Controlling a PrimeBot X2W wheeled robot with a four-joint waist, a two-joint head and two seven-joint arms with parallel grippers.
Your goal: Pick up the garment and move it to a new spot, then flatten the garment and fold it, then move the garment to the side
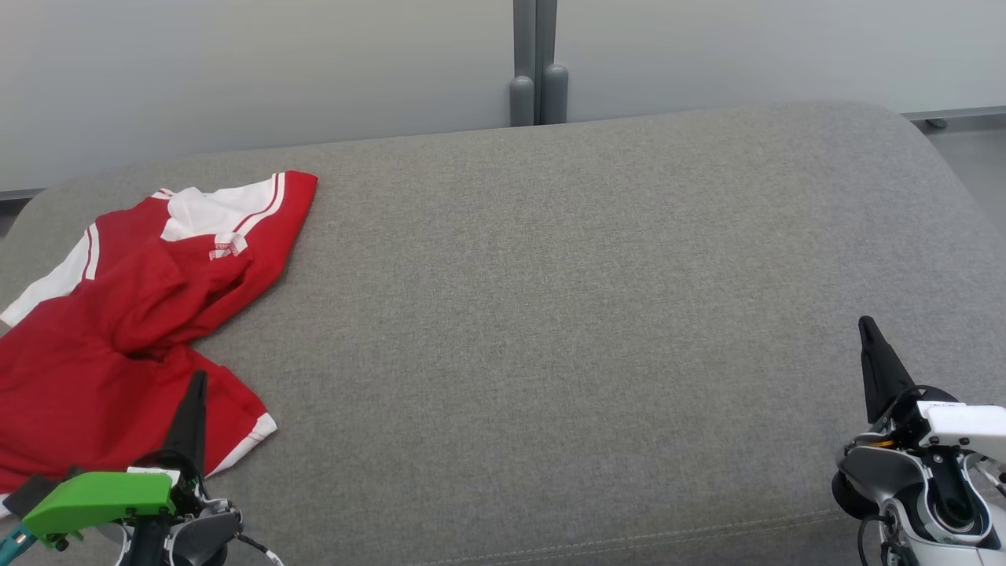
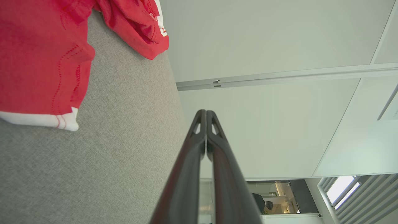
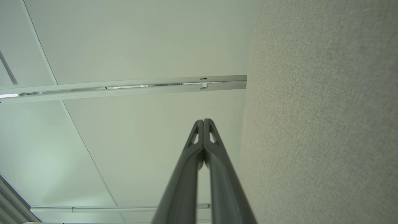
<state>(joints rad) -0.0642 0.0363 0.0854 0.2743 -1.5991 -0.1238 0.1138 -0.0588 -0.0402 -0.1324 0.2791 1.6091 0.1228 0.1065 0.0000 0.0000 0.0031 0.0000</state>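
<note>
A red garment (image 1: 126,314) with white sleeves and trim lies crumpled at the left end of a grey upholstered surface (image 1: 550,314). My left gripper (image 1: 198,381) is shut and empty, its tips standing over the garment's near hem. In the left wrist view the left gripper (image 2: 205,112) shows its fingers pressed together, with the garment (image 2: 40,62) off to the upper left. At the lower right, far from the cloth, my right gripper (image 1: 867,324) is shut with nothing in it. The right wrist view has the right gripper (image 3: 204,121) closed beside the grey surface (image 3: 320,124).
Pale wall panels (image 1: 275,63) with a grey vertical post (image 1: 538,71) stand behind the grey surface. Its rounded far right corner (image 1: 904,126) drops to the floor. A wide bare stretch of grey fabric lies between the garment and the right gripper.
</note>
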